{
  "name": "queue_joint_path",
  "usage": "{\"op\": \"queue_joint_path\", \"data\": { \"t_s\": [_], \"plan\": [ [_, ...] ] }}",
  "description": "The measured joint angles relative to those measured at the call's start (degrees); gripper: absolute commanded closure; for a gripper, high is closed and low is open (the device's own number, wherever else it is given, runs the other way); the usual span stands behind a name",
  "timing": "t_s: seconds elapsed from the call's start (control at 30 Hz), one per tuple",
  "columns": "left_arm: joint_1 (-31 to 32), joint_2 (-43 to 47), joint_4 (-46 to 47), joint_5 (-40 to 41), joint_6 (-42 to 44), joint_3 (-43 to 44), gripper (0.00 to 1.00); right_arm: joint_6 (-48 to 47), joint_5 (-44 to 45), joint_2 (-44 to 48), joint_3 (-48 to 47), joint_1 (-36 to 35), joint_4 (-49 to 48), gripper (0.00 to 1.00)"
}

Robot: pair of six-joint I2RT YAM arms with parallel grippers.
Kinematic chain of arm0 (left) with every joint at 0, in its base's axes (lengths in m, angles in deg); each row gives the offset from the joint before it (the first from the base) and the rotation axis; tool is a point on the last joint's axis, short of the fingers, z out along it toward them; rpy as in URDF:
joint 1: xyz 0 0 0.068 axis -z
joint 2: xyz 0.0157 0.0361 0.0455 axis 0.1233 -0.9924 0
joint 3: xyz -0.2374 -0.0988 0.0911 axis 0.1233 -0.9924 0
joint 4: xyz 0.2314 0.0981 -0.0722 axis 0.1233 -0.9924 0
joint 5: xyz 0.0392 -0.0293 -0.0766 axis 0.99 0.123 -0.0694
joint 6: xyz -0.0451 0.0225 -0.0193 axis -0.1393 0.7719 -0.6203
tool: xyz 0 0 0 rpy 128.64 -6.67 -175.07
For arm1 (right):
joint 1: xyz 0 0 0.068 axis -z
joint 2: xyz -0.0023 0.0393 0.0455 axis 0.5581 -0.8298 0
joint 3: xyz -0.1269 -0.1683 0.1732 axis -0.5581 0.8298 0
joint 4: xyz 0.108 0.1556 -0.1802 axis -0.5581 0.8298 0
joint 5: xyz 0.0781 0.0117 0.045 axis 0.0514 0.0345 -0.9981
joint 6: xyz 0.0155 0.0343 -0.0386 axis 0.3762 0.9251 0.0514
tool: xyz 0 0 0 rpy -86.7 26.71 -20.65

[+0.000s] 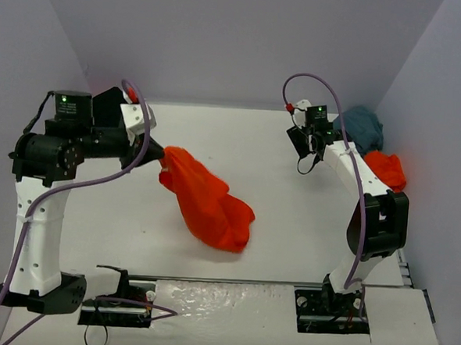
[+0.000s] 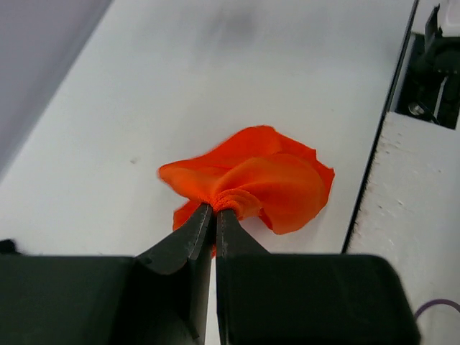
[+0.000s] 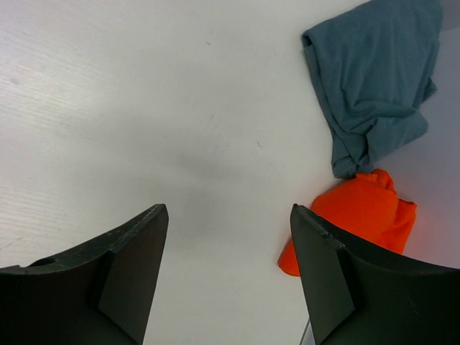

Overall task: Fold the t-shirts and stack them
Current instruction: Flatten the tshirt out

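My left gripper is shut on a bunched edge of an orange-red t-shirt and holds it up, the cloth hanging down to the table at centre left. In the left wrist view the gripper pinches the shirt between closed jaws. My right gripper is open and empty above the far right of the table; in the right wrist view it hovers over bare table. A teal-grey t-shirt and a second orange-red t-shirt lie crumpled at the far right corner. The black shirt shows in part at the far left corner, behind my left arm; the pink shirt is out of view.
The teal-grey shirt and second orange-red shirt lie against the right wall. Walls close in the table at back, left and right. The arm bases stand on a mounting strip at the near edge.
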Motion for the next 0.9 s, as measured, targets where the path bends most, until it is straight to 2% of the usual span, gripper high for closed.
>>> {"op": "queue_joint_path", "data": {
  "t_s": [0.13, 0.23, 0.3, 0.37, 0.6, 0.73, 0.83, 0.9],
  "plan": [
    [0.5, 1.3, -2.5, 2.4, 2.7, -9.1, 1.00, 0.3, -5.5, -0.7, -0.8, -0.8, 2.0, 0.32],
    [0.4, -0.7, -0.9, 5.4, 3.5, -16.0, 1.00, 0.4, -11.6, -1.8, -2.0, -2.1, 4.5, 0.32],
    [0.4, -2.1, 0.1, 7.7, 3.9, -20.8, 1.00, 0.0, -17.0, -2.7, -2.9, -3.4, 6.7, 0.26],
    [0.4, -2.4, 1.2, 10.1, 4.5, -24.9, 1.00, -0.9, -21.9, -3.3, -3.5, -4.5, 9.0, 0.25],
    [0.4, -1.7, 7.1, 17.7, 4.7, -31.7, 1.00, -5.7, -37.6, -3.6, -5.0, -6.7, 17.2, 0.28],
    [0.3, -3.8, 13.2, 23.1, 2.7, -32.1, 1.00, -8.7, -42.4, -3.6, -5.8, -7.6, 21.8, 0.35],
    [0.0, -7.0, 18.2, 27.1, 0.7, -32.1, 1.00, -11.5, -44.5, -3.6, -6.9, -9.0, 27.6, 0.49],
    [-0.2, -9.2, 20.7, 28.9, -0.9, -32.1, 1.00, -14.1, -46.0, -3.7, -8.0, -10.7, 32.1, 0.62]
  ]
}}
